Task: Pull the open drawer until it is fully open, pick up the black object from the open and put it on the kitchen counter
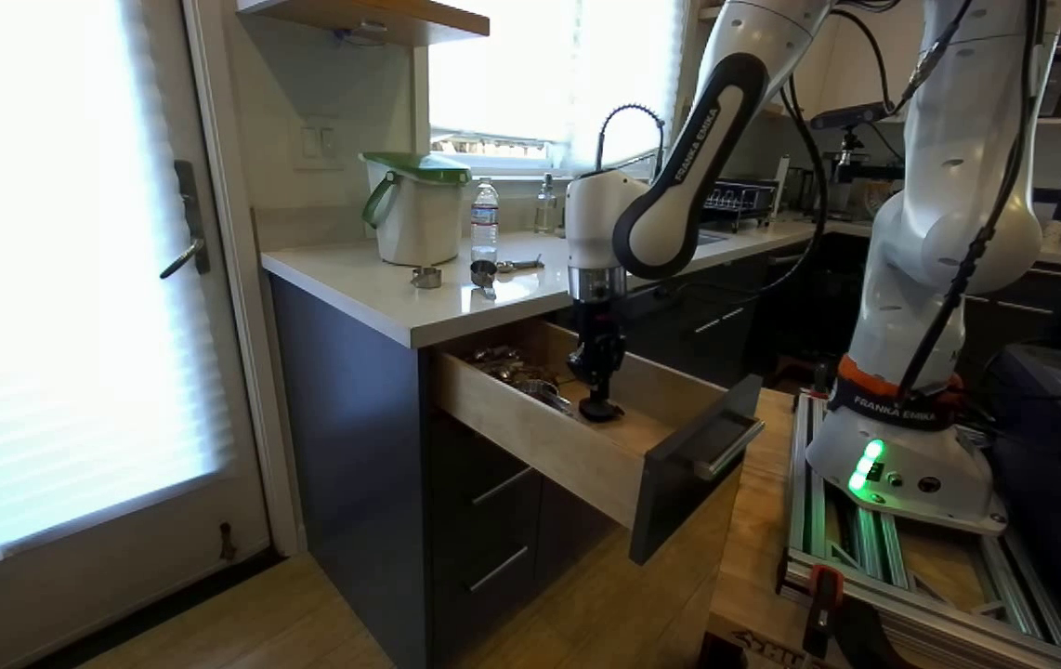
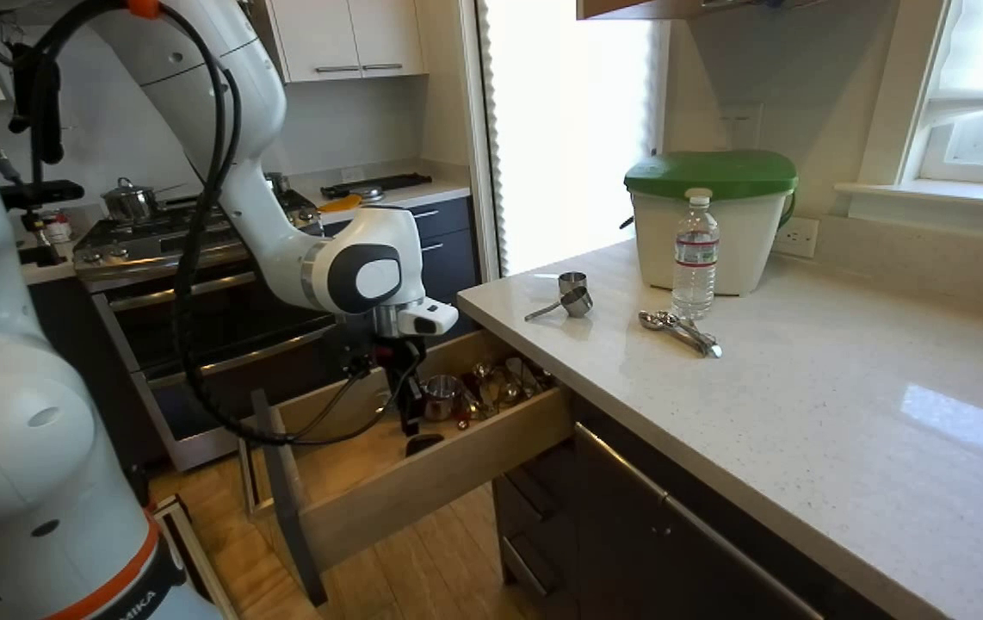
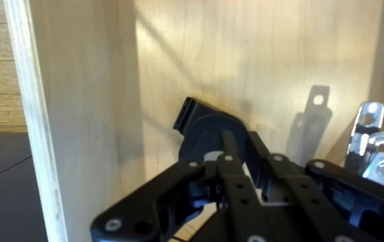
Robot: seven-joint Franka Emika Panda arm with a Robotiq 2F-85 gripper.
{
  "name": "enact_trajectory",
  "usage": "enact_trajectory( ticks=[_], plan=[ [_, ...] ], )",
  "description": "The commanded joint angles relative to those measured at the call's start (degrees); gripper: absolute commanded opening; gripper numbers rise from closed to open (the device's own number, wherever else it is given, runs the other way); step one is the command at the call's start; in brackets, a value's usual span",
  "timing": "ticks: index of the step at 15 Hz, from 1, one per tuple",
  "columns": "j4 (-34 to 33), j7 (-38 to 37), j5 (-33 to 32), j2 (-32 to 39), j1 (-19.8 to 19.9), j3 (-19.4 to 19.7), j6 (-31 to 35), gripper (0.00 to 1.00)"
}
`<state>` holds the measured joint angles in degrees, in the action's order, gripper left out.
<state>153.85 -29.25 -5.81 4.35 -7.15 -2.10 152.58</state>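
The gripper [image 3: 240, 138] is set at the black object [image 3: 207, 131] inside the drawer [image 1: 540, 433], jaws close together; whether the object is clamped cannot be determined. If only its rounded edge is pinched, slippage may be caused during transfer to the kitchen counter [image 2: 801, 413].

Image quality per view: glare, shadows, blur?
Both exterior views: window nearly blown out, glare on the counter; wrist view: dark shadow beside the metal utensils on the floor of the drawer, pincer looks slightly soft.
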Motion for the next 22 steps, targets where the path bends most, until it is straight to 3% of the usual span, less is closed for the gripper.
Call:
enact_trajectory(
  ticks=[1, 2, 9, 11, 17, 18, 20, 22],
  plan=[
    [1.2, -4.7, -4.1, -1.4, -0.2, 0.5, -0.1, 0.41],
    [1.1, -6.6, -5.3, -1.0, -0.1, 0.7, 0.4, 0.42],
    [-0.2, -13.5, -13.0, 2.8, 0.1, 2.3, 2.7, 0.93],
    [-0.3, -13.4, -14.3, 4.0, 0.2, 3.1, 4.7, 1.00],
    [-1.0, -11.2, -13.0, 8.4, -0.5, 5.9, 10.2, 0.98],
    [-1.1, -11.5, -13.1, 8.9, -0.9, 6.6, 10.5, 0.74],
    [-1.3, -11.2, -12.8, 9.6, -1.5, 7.4, 11.1, 0.71],
    [-1.5, -10.8, -12.3, 10.0, -2.0, 7.9, 11.3, 0.53]
  ],
)
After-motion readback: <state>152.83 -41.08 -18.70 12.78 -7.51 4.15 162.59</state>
